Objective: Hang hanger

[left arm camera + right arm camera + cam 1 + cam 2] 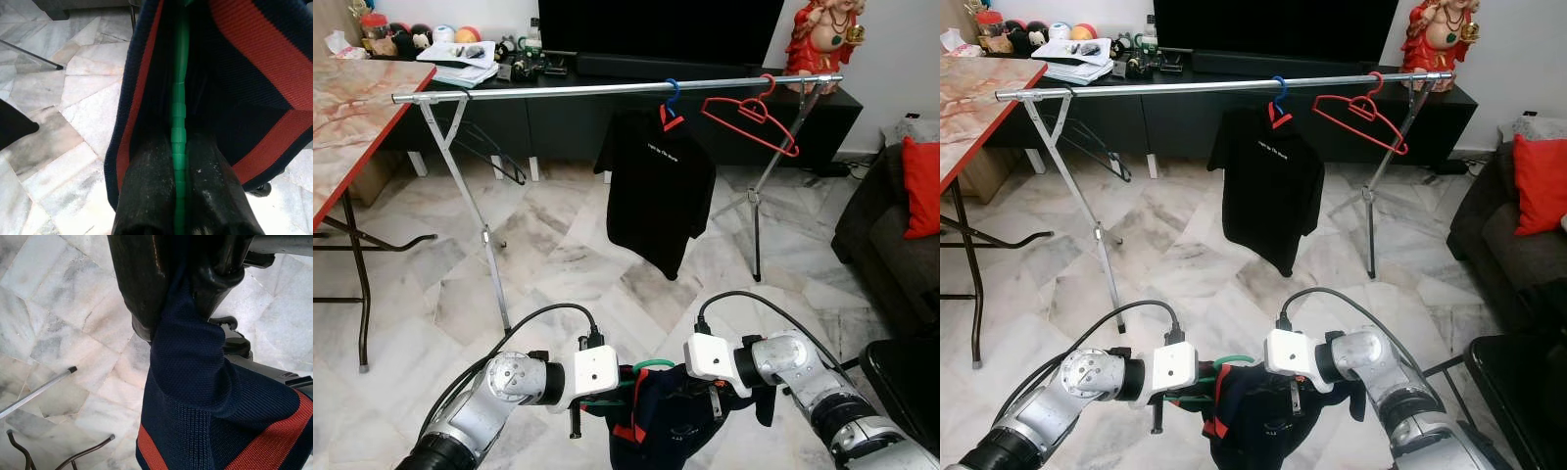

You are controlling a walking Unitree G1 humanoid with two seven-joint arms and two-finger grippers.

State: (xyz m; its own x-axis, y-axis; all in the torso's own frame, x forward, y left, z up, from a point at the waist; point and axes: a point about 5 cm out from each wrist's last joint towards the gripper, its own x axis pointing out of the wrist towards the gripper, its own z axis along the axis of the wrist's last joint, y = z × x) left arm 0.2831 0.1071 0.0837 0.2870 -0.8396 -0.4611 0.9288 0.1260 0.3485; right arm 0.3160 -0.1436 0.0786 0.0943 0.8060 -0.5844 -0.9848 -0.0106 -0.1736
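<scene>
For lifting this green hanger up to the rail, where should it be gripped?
Keep the left gripper on the green hanger's ridged arm, coming from the robot's left, and leave the hook free. The navy shirt covers the rest, and the right gripper pinches only fabric.

You see one metal clothes rail (607,89). Four hangers: one bare black hanger, one blue hanger (672,95) carrying one black T-shirt (658,186), one bare red hanger (752,117), one green hanger (179,122) inside one navy shirt with red stripes (658,419). Two grippers: the left gripper (177,171) and the right gripper (183,289). One red cushion (922,186).
</scene>
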